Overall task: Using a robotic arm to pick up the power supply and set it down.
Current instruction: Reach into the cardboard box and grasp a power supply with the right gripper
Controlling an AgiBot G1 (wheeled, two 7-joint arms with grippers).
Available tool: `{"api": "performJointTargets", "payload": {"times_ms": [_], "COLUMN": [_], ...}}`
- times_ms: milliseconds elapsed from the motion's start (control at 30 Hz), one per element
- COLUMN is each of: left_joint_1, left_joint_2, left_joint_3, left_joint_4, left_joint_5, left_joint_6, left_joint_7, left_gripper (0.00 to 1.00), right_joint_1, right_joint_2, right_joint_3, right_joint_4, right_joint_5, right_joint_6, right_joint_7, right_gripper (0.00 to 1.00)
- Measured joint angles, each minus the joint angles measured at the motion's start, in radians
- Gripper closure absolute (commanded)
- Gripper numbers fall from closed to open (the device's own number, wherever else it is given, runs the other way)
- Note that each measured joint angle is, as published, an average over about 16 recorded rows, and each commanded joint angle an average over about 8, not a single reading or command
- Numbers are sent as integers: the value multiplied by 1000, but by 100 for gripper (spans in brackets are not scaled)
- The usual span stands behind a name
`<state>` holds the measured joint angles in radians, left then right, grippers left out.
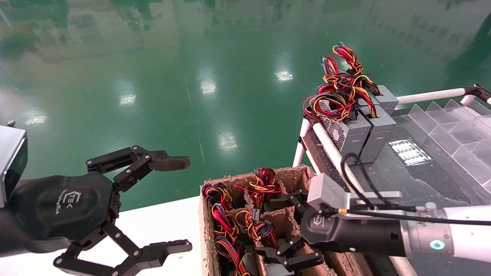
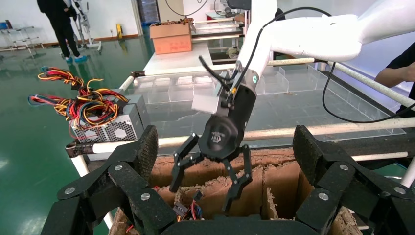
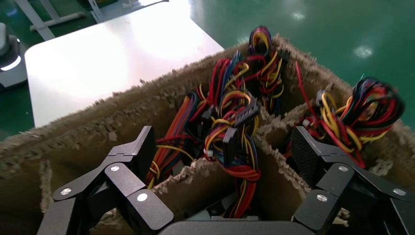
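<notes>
While my left gripper [image 1: 180, 203] hangs spread apart beside it, my right black gripper [image 1: 293, 230] hovers, fingers apart, over the brown divided cardboard box [image 1: 291, 174] of red-and-yellow-wired grey power supplies [image 3: 235, 142].

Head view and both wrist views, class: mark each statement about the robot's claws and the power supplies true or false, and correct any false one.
1. The right claw hangs open over the divided cardboard box. True.
2. The right claw grips a power supply. False: it holds nothing.
3. The left claw is open, beside the box. True.
4. No power supplies stand on the rack. False: grey power supplies stand there.
5. Wire bundles fill the box compartments. True.
</notes>
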<state>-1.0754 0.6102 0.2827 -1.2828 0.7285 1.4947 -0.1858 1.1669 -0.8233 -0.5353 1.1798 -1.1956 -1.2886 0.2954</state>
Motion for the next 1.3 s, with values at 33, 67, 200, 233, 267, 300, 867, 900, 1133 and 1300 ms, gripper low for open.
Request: {"api": "performJointTargets", "payload": {"times_ms": [33,67,200,233,267,300,867,900,1133,1300], "left_joint_1": [0,0,0,0,0,0,0,0,-1,-1], "left_joint_2": [0,0,0,0,0,0,-1,-1,-1,-1], "left_joint_3": [0,0,0,1,1,1,2,2,2,3], "left_joint_4": [0,0,0,0,0,0,0,0,0,0], "left_joint_5": [0,0,0,0,0,0,-1,-1,-2,-2], "left_joint_6": [0,0,0,0,0,0,-1,-1,-1,-1], "left_joint_7": [0,0,0,0,0,0,1,1,1,1], "left_gripper": [0,0,0,0,0,0,0,0,0,0], "right_joint_1": [-2,-4,-11,-12,-14,-15,-32,-32,-29,-25], "right_joint_2": [-4,-8,-22,-25,-28,-30,-53,-53,-57,-56], "right_joint_3": [-2,-4,-11,-12,-13,-14,-26,-26,-27,-21], "right_joint_4": [-1,-3,-7,-7,-8,-8,-2,-3,-19,-32], "right_joint_5": [-6,-11,-30,-34,-38,-42,-73,-73,-68,-56], "right_joint_6": [5,11,30,35,40,44,79,78,72,66], "right_joint_7": [-3,-6,-18,-21,-24,-27,-45,-44,-43,-47], "right_gripper": [100,100,100,100,100,100,100,100,100,100]}}
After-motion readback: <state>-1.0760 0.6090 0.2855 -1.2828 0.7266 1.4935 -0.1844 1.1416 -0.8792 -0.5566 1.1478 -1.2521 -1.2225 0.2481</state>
